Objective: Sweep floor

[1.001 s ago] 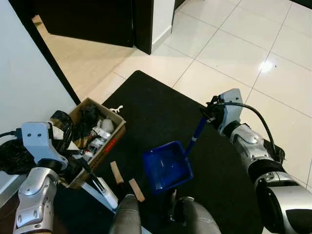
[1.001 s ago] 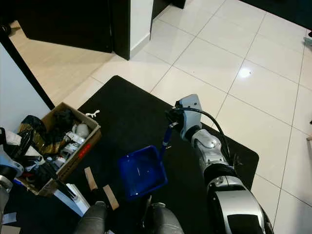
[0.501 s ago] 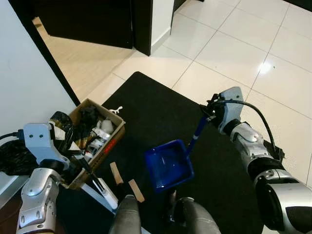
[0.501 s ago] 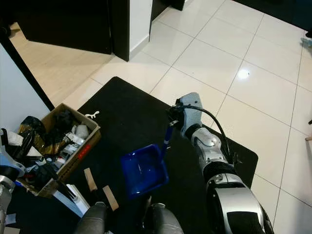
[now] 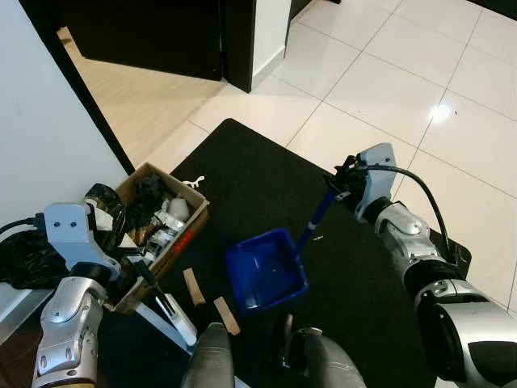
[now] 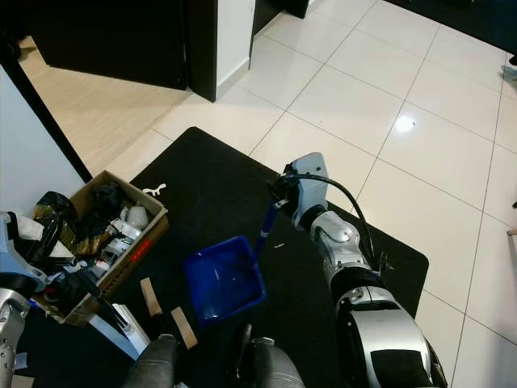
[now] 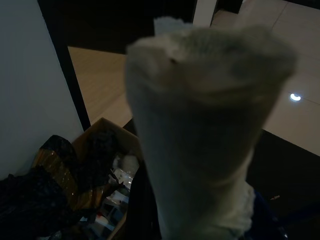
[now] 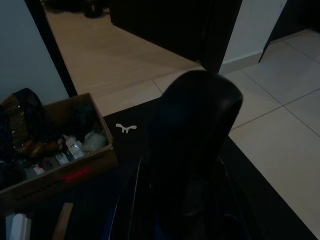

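Observation:
A blue dustpan (image 5: 265, 271) rests on the black mat (image 5: 250, 186), open side toward the left of the view. Its blue handle (image 5: 316, 213) rises to my right gripper (image 5: 338, 188), which is shut on the handle's top; the handle's dark end (image 8: 195, 145) looms close in the right wrist view. My left gripper (image 5: 136, 272) is shut on a white broom handle (image 5: 170, 314), whose pale end (image 7: 210, 150) shows large in the left wrist view. Two wood strips (image 5: 193, 286) (image 5: 226, 315) lie just left of the pan. A small crumb (image 5: 317, 238) lies right of the handle.
A cardboard box (image 5: 191, 231) full of rubbish stands at the mat's left edge by the white wall. A small white scrap (image 5: 192, 181) lies beyond it. My own legs (image 5: 214, 356) are at the bottom. Glossy tiles (image 5: 388, 89) stretch to the right; a dark doorway (image 5: 145, 32) is ahead.
My right gripper has shifted a little left with the dustpan, bringing the pan closer to the wood strips. The left arm has barely moved.

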Controlling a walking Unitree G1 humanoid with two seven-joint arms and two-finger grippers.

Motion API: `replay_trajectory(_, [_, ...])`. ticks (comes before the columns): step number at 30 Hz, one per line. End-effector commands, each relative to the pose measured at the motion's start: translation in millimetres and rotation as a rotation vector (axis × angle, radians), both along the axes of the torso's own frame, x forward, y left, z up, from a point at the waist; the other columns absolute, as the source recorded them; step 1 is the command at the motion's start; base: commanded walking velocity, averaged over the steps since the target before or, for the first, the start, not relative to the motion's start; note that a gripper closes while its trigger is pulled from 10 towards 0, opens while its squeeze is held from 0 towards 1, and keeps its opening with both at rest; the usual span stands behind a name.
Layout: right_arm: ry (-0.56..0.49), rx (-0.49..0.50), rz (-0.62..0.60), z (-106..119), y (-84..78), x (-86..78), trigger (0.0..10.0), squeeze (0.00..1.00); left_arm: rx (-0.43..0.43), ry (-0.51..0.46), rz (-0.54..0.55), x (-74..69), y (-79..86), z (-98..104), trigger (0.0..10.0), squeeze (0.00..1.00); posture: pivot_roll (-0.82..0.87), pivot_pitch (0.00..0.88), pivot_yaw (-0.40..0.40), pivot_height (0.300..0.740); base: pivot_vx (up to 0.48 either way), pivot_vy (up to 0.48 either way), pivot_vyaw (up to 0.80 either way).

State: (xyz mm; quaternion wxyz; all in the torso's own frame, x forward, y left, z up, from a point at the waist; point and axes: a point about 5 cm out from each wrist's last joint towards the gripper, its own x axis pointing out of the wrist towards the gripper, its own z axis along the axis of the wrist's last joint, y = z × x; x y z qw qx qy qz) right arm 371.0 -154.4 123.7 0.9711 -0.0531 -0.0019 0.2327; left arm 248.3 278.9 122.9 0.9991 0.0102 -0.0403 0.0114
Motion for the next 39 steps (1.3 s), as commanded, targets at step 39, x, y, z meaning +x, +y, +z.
replay_trajectory(39, [0.03,-0.083,0.045,-15.7,2.8,-8.1,10.0,0.0,-0.023,0.036,-0.007,-1.0,-8.5,-15.1,10.0,0.0,0.36,0.233,-0.114,0.74,0.0,0.0,0.0])
